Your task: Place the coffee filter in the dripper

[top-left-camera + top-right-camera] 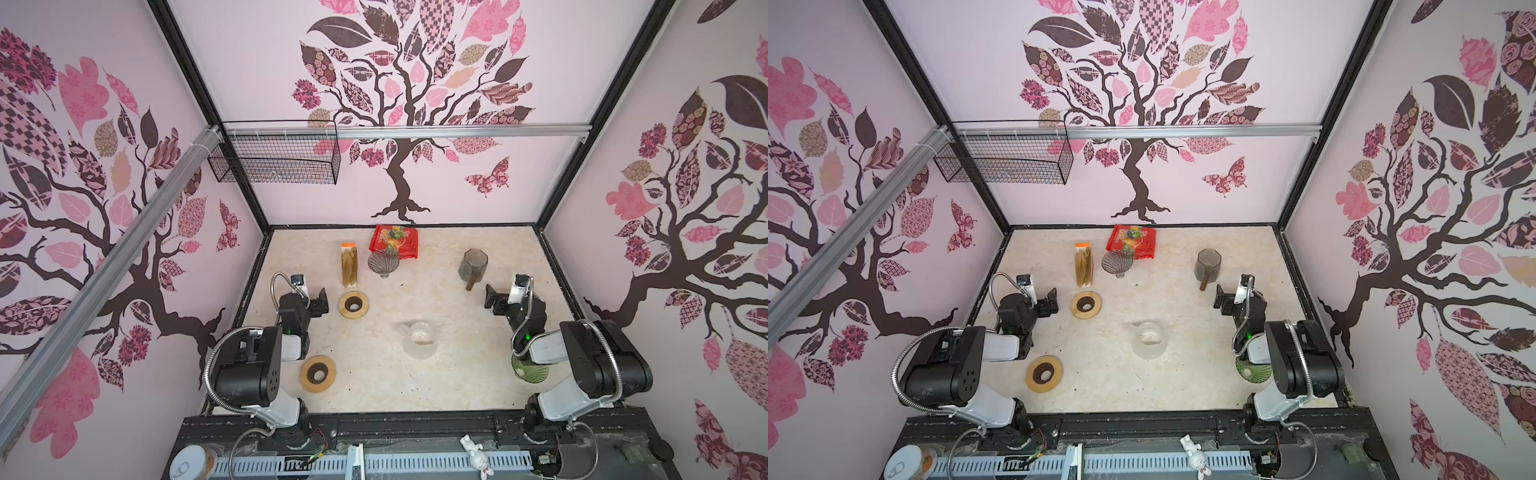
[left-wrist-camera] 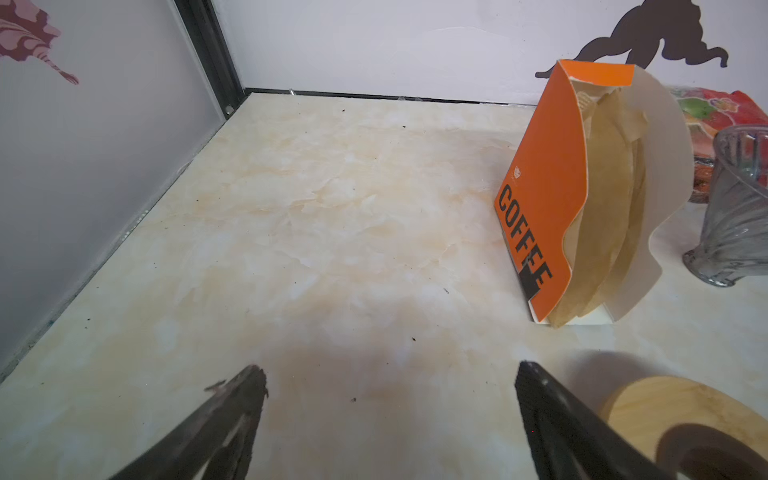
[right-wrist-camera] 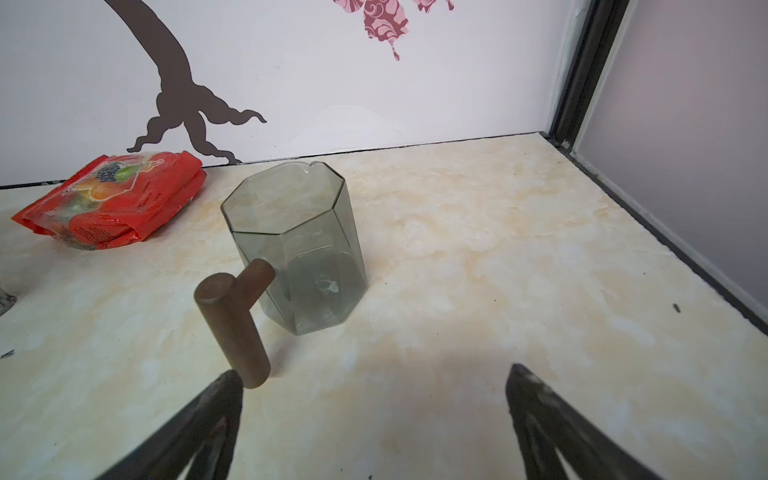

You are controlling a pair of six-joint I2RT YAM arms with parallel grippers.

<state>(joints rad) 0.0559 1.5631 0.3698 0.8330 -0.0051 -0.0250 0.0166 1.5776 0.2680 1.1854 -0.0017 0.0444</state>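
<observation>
your left gripper (image 2: 390, 374) and right gripper (image 3: 374, 374) are both wide open, holding nothing. the paper filters (image 2: 602, 216) stand up in their orange box (image 2: 540, 199) near the left one, easy to pinch. the glass dripper (image 2: 735, 208) stands just beside the box, mouth up.

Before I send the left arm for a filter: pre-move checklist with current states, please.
1. Fingers of the left gripper apart, nothing between them: ok.
2. Fingers of the right gripper apart, empty: ok.
3. The coffee filters stand exposed in the open orange box, which is upright: ok.
4. The grey glass dripper is upright beside the box and its bowl looks empty: ok.
5. Which dripper is meant, since a green dripper sits partly hidden under the right arm: cannot tell.
6. Whether one filter will come off the stack alone: cannot tell.
</observation>
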